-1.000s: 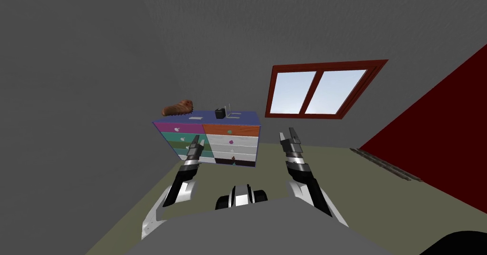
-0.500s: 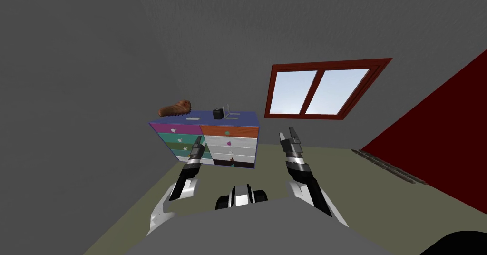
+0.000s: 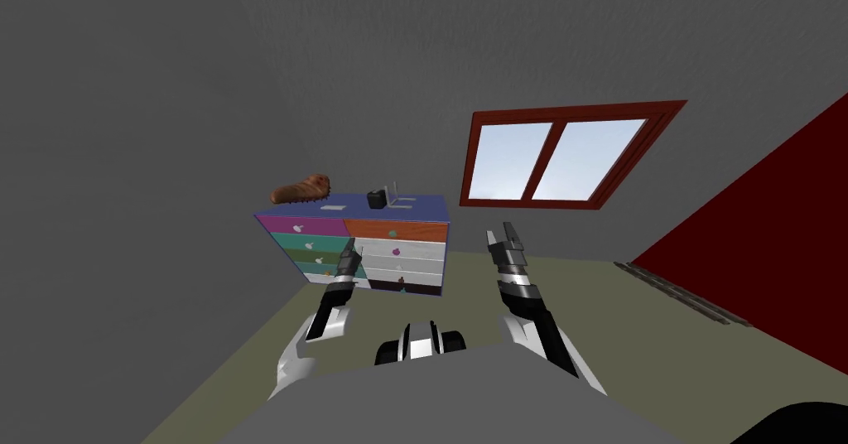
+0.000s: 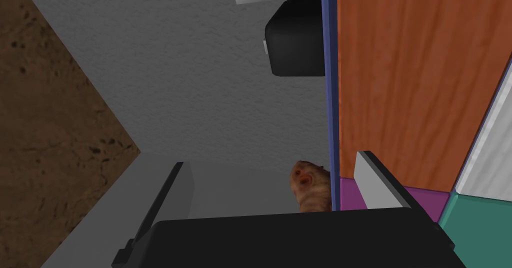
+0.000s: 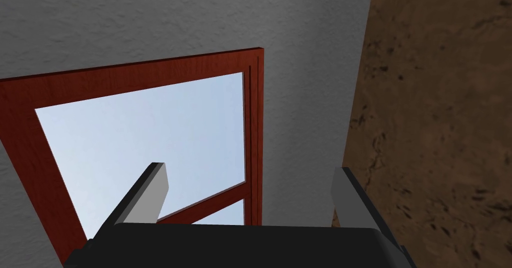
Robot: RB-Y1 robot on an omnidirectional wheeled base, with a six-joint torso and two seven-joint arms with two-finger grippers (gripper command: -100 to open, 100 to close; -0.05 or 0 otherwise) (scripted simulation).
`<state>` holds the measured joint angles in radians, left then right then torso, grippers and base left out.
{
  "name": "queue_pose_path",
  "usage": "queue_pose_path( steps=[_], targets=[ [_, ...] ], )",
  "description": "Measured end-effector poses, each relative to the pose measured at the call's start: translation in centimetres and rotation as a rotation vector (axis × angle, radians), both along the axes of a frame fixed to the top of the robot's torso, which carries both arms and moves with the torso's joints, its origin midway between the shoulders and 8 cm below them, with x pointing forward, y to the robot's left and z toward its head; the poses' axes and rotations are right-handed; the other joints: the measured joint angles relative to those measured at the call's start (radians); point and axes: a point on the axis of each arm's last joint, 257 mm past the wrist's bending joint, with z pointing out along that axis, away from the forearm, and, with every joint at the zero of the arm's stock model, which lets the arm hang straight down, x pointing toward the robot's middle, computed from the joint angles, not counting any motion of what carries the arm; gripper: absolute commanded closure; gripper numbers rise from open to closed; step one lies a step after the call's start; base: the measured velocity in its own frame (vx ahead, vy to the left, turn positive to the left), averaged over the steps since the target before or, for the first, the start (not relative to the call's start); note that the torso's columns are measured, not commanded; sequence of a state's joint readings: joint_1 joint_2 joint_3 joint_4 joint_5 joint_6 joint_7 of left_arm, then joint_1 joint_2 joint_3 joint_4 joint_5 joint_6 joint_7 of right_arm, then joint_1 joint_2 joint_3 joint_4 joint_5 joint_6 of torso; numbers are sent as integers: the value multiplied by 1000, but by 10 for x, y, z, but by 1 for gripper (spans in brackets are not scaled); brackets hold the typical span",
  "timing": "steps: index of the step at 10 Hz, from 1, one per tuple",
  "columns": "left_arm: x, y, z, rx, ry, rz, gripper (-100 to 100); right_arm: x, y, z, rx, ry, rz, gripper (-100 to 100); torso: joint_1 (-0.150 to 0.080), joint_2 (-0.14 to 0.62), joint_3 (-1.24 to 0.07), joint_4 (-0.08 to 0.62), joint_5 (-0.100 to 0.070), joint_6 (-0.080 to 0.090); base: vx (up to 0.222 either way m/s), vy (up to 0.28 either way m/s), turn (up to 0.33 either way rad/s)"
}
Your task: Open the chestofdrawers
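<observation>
1. The left gripper (image 4: 272,161) is spread wide, and nothing is held between its fingers (image 4: 376,182).
2. It's raised right in front of the chest (image 3: 397,253). In the head view it's seen over the middle seam between the two drawer columns. Whether anything is touched can't be told.
3. Through the left wrist camera, one finger is seen across the orange drawer (image 4: 410,80). The chest's blue edge (image 4: 329,90) is lined up between the two fingers.
4. The right gripper (image 3: 503,236) is opened up too and empty. It's held up off to the chest's right, well apart from it.
5. The chest's top row is made up of a purple drawer (image 3: 302,224) on the left and the orange one on the right. A teal drawer (image 3: 306,241) and a white drawer (image 3: 410,250) are stacked under those, with more rows below. Every front is seen flush, so nothing is pulled out. A small knob (image 3: 392,233) is fitted on each.
6. On the chest's top, a brown lump (image 3: 300,190) is parked at the left end. A black box (image 3: 378,200) is set near the middle, with a flat grey slab (image 3: 333,207) between them. A thin grey stand (image 3: 399,195) is placed just beside the box.
7. The chest is backed against the grey wall (image 3: 373,91) on an olive floor (image 3: 646,323). A red-framed window (image 3: 513,157) is set in that wall to the chest's right.
</observation>
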<state>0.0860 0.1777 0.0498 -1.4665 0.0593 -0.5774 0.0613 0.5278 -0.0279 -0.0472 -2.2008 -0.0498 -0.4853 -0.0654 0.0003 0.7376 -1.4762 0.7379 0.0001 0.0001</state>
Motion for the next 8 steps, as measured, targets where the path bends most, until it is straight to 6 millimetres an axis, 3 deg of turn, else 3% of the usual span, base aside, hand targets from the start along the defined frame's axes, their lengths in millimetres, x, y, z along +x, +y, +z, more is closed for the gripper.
queue_pose_path(
  steps=[8],
  targets=[
    [26,-12,-42,-69,72,-9,-100,0,0,0,0,0,0,0,0,1,1,0,0,0,40,-50,6]
  ],
)
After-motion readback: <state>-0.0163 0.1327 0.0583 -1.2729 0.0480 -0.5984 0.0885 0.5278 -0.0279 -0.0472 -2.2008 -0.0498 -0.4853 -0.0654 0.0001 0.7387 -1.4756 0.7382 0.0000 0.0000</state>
